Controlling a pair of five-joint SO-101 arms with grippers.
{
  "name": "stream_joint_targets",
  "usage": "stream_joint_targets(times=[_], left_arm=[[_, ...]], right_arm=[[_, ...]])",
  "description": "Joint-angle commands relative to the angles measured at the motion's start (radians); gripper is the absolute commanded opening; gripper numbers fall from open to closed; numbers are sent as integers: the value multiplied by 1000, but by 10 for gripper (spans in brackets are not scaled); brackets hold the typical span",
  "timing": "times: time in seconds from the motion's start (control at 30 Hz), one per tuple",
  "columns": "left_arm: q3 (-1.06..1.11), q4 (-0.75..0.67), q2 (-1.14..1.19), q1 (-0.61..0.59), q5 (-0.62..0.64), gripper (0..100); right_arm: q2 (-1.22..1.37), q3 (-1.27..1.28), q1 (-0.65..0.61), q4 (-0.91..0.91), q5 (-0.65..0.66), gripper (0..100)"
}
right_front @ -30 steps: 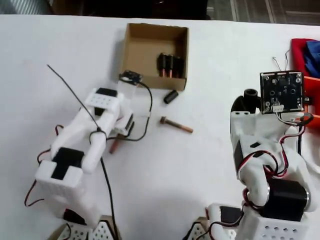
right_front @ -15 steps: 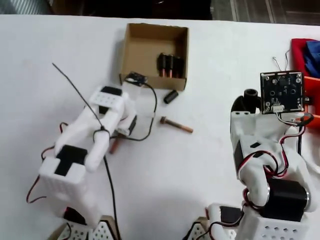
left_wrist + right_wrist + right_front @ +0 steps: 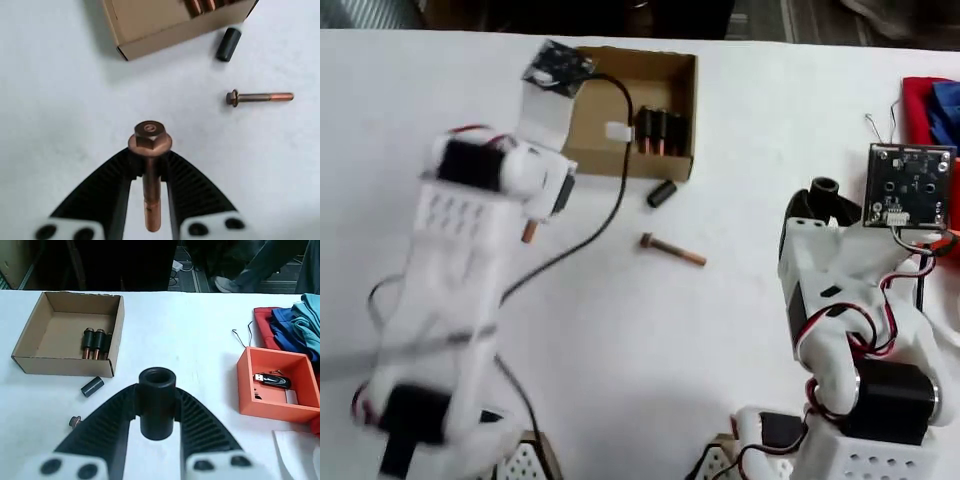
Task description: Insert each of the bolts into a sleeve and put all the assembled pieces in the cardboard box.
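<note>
In the last second the left arm had come up off the table (image 3: 650,350). A moment before, it was lying low with a copper bolt at its fingers. Now it stood raised, its wrist up near the cardboard box (image 3: 620,164). The left gripper (image 3: 150,161) was clamped narrow on the bolt (image 3: 150,139), shank between the pads and hex head sticking out past the tips. So the pick had worked: the bolt was off the table and in the air.

The right arm had hardly stirred. The right gripper (image 3: 157,394) kept its hold on a black sleeve (image 3: 157,412), bore open and unobstructed, well apart from the left arm.

To my eye that set up the mating, with the bolt in one gripper and the sleeve in the other, waiting to be brought together and lined up. Three assembled pieces (image 3: 658,130) lay in the box already. A second bolt (image 3: 672,250) and a spare sleeve (image 3: 662,193) lay on the table just in front of it, untouched in that time.
</note>
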Motion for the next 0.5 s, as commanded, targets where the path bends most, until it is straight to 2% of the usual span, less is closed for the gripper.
stream_joint_targets(times=[0.0, 0.07, 0.17, 0.3, 0.47], left_arm=[[30, 6, -247, 18, 98, 26], [81, -37, -350, 17, 164, 26], [180, -158, -471, 18, 224, 26], [315, -319, -592, 18, 236, 28], [460, -319, -700, 9, 262, 29]], right_arm=[[-13, -37, -12, 19, -11, 24], [-13, -37, -21, 44, -21, 24], [-13, -9, -101, 51, -20, 24], [-13, 87, -211, -21, -20, 24], [-13, 172, -252, -142, -20, 24]])
